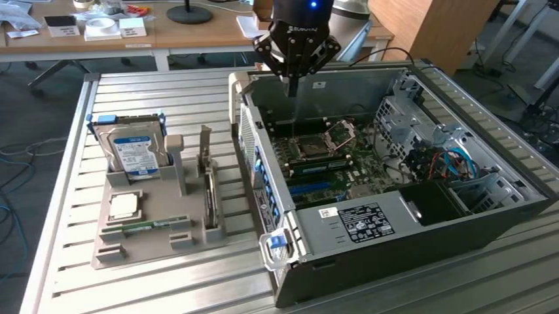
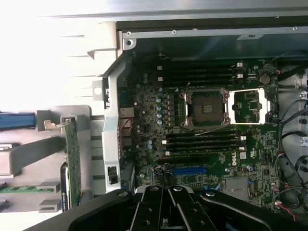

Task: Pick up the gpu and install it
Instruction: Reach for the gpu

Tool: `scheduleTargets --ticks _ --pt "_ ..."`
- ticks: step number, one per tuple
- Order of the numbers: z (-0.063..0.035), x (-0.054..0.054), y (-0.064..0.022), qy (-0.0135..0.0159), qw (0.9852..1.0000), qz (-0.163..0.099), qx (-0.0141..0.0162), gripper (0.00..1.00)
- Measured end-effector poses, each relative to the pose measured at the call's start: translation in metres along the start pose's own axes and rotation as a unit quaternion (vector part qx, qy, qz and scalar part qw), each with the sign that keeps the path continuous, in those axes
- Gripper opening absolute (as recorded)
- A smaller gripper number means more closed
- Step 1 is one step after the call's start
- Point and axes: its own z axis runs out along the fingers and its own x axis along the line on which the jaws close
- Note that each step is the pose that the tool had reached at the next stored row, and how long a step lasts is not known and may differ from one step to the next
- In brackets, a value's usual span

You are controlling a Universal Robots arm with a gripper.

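The gpu (image 1: 209, 196) stands on edge in a slot of the grey parts holder (image 1: 153, 245), at the exterior view's left of the open computer case (image 1: 393, 229). Its silver bracket sticks up at the far end. In the wrist view the gpu (image 2: 72, 154) appears edge-on as a thin green strip beside the case wall. My gripper (image 1: 292, 88) hangs above the far side of the case, over the motherboard (image 1: 336, 167). Its fingers (image 2: 159, 207) are shut together with nothing between them. A blue card slot (image 2: 188, 170) lies on the board just past the fingertips.
A hard drive with a blue-white label (image 1: 133, 154) stands at the holder's far end. A processor chip (image 1: 124, 206) and a RAM stick (image 1: 144, 227) lie nearer. The processor socket (image 2: 206, 108) stands open. Cables (image 1: 441, 160) fill the case's right part. A desk (image 1: 131, 33) stands behind.
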Motion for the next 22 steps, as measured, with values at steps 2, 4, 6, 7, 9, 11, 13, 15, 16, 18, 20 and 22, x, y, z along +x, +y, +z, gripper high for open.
scheduleTargets --ticks 2,4,6,7,9,11,13,15,16,18,20,22 --pt "0.0001 0.003 -0.0002 0.0000 1.0000 0.000 0.0000 0.11" --pt "0.0001 0.006 -0.0004 0.0000 1.0000 0.000 0.0000 0.11" --pt "0.0002 0.008 -0.0006 0.0000 1.0000 0.000 0.0000 0.11" --pt "0.0002 0.010 -0.0007 0.0000 1.0000 0.000 0.0000 0.11" --pt "0.0002 0.012 -0.0009 0.0000 1.0000 0.000 0.0000 0.11" --pt "0.0003 0.015 -0.0011 0.0000 1.0000 0.000 0.0000 0.11" --pt "0.0003 0.017 -0.0013 0.0000 1.0000 0.000 0.0000 0.11" --pt "0.0004 0.020 -0.0015 0.0000 1.0000 0.000 0.0000 0.11" --pt "0.0004 0.021 -0.0016 0.0000 1.0000 0.000 0.0000 0.11" --pt "0.0004 0.024 -0.0018 0.0000 1.0000 0.000 0.0000 0.11" --pt "0.0005 0.027 -0.0020 0.0000 1.0000 0.000 0.0000 0.11" --pt "0.0005 0.029 -0.0022 0.0000 1.0000 0.000 0.0000 0.11"
